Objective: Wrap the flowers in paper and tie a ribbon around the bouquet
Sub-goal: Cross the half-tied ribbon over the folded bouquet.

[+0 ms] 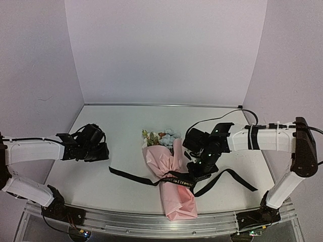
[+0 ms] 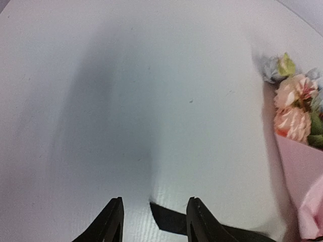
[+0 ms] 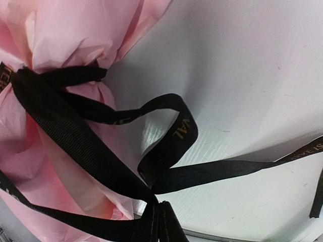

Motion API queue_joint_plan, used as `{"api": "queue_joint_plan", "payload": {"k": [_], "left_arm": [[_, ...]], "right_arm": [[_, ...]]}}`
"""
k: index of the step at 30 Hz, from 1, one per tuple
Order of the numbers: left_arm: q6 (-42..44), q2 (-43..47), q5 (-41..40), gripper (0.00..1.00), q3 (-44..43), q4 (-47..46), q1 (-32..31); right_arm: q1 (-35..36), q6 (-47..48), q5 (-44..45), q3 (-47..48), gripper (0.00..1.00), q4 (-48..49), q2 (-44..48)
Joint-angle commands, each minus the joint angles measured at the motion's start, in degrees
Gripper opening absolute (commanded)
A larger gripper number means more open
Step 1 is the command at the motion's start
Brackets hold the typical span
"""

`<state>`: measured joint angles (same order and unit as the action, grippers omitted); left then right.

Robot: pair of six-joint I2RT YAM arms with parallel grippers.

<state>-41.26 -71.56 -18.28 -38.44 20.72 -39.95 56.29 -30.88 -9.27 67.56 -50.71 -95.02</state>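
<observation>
Black ribbon (image 1: 176, 179) circles pink-wrapped bouquet (image 1: 177, 201); R end effector (image 3: 160, 222) beside bouquet pinches ribbon. L end effector (image 2: 154, 202), left of bouquet, jaws apart, empty. Pull snug, gently.

Pink paper (image 1: 176, 199), black gold-lettered ribbon (image 1: 131, 176), peach, blue and white flowers (image 1: 162, 137).

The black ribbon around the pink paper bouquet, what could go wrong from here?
1. The right gripper is shut on the black satin ribbon, while the left gripper stands open with the ribbon's other tail lying free. A one-sided pull could drag the pink paper bouquet instead of tightening.
2. The ribbon's loop in the right wrist view looks slack, so the tie may come undone.
3. The thin pink wrapping paper might tear where the ribbon cinches it.
</observation>
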Motion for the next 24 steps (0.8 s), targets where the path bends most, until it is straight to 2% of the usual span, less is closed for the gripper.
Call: {"api": "queue_joint_plan", "payload": {"k": [1,7,12,18,20,24], "left_arm": [[9.25,3.70,3.22,0.58,-5.40,-4.96,-2.30],[12.63,3.55,6.34,0.62,-8.87,-8.70,-16.36],[12.02,2.45,13.36,0.55,-8.77,-11.64,-19.65],[15.49,3.46,28.35,0.53,-7.11,-15.93,-21.20],[17.04,2.09,28.75,0.54,-7.73,-15.91,-23.44],[19.15,-2.52,24.10,0.54,-9.99,-15.57,-28.54]], "right_arm": [[0.05,2.32,5.29,4.19,0.00,-2.84,-2.21],[0.04,1.57,2.98,4.40,0.00,-1.59,-5.93],[0.85,-5.83,-2.64,2.95,0.00,6.22,-8.83],[3.54,-11.78,-2.70,5.46,0.00,11.48,-11.45],[3.52,-13.03,-1.68,5.47,0.00,12.29,-11.57],[3.05,-12.32,-0.43,4.79,0.00,12.16,-10.15]]}}
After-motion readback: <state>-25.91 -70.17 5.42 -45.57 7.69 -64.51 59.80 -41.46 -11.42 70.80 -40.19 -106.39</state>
